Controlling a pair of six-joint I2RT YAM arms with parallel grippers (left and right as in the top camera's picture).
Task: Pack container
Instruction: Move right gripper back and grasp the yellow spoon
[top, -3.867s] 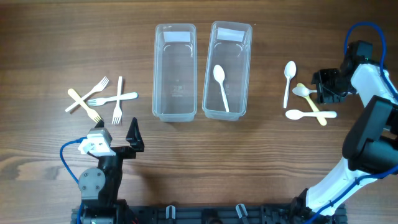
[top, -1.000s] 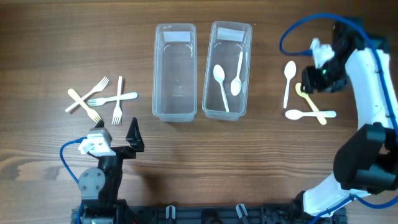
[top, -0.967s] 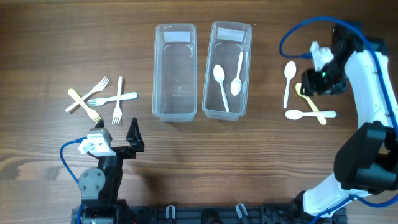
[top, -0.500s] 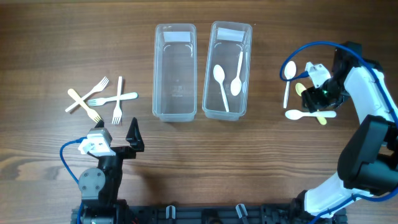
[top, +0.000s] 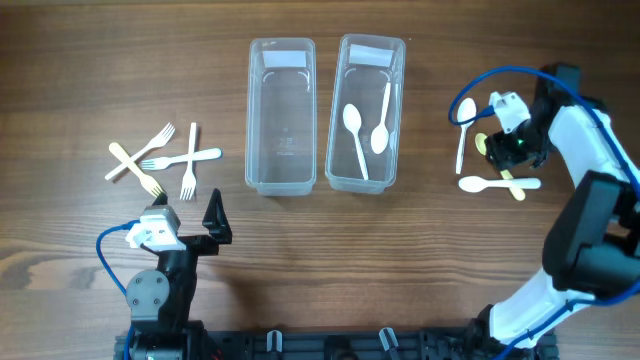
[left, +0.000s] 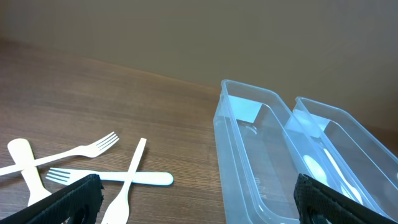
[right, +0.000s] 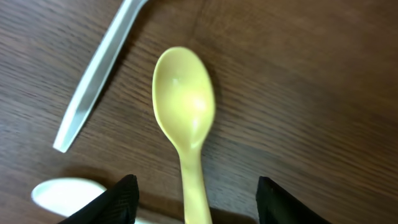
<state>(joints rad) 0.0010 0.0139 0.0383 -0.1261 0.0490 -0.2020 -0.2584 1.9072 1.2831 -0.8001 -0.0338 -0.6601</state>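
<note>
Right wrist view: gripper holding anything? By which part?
Nothing held. The right gripper is open, its fingers either side of the handle of the yellow spoon, not touching it.

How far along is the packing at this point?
Done: two packed spoons lie in the right container. In hand: nothing gripped; the right gripper hangs open over the yellow spoon. Left: that spoon, two loose white spoons beside it, four forks; the left container is empty.
</note>
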